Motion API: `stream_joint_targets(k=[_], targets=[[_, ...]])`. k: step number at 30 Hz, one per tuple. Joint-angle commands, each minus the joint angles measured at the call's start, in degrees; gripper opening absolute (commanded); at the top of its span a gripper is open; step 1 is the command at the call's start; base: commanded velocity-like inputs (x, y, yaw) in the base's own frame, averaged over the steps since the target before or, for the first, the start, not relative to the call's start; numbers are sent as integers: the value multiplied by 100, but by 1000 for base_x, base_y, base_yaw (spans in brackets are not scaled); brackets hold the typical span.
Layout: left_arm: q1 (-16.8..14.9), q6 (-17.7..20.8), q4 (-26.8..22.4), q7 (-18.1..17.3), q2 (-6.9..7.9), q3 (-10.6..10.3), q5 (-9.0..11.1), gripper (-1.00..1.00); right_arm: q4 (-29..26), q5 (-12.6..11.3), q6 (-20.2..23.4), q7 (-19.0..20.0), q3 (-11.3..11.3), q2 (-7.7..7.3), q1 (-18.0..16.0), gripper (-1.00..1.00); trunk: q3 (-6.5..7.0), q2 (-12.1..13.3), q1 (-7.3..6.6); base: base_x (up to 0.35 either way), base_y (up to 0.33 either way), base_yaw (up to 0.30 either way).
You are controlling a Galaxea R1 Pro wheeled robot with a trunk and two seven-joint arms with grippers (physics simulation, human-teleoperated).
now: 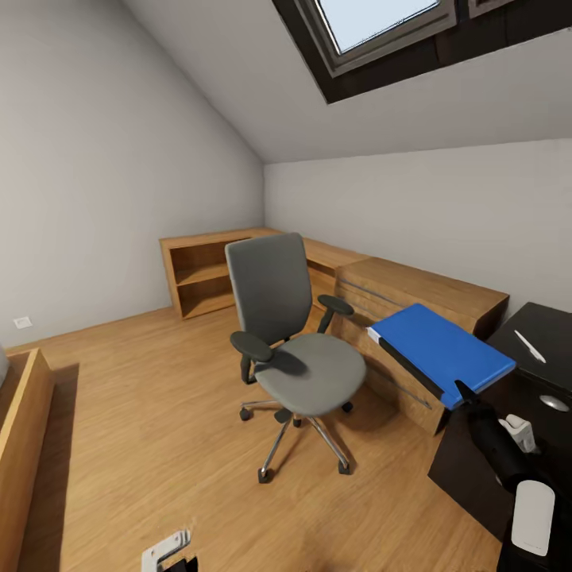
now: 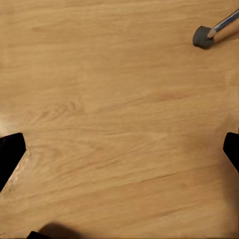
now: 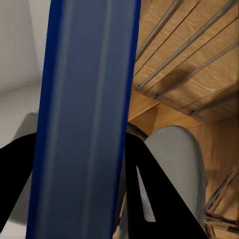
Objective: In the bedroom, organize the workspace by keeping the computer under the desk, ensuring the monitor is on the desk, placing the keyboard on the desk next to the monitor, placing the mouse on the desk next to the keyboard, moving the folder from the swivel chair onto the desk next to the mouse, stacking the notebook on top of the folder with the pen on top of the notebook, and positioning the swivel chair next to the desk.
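Blue and rigid, the folder (image 1: 441, 352) hangs level between the swivel chair (image 1: 294, 349) and the black worktop (image 1: 548, 342), pinched at one edge by the right fingers (image 3: 15, 174) — light, probably slick, prone to sagging — left fingers (image 2: 10, 154) spread, empty.

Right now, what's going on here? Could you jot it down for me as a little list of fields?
Room: attic bedroom, skylight, wood floor
Folder: blue, lifted off the chair, held by the right gripper
Swivel chair: seat bare, standing apart from the desk
Desk: black top, at right
Left gripper: open, above the floor
Oak unit: behind the folder
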Motion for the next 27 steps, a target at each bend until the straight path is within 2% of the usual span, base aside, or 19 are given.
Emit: stream_joint_targets(k=[1,5,9,17,27], targets=[[18,-70,129,-52,69,-9,-50,100,-7,-31,50,13,-19,5,-8,-100,10,37,-22,0,0,-243],[41,-587,524,-455,160,-11,-408,100,-13,-31,60,16,-19,5,-7,-100,69,198,-110,0,0,-194],[45,-1028,947,-545,161,-22,-502,100,-14,-36,89,34,-19,5,-8,-100,137,358,-198,0,0,-54],[46,-1142,1273,-561,132,-94,-523,100,5,-48,105,39,-19,5,-12,-100,280,679,-374,0,0,-4],[44,-1151,1378,-561,116,-134,-522,100,12,-53,110,48,-19,5,-9,-100,460,1080,-593,0,0,0]])
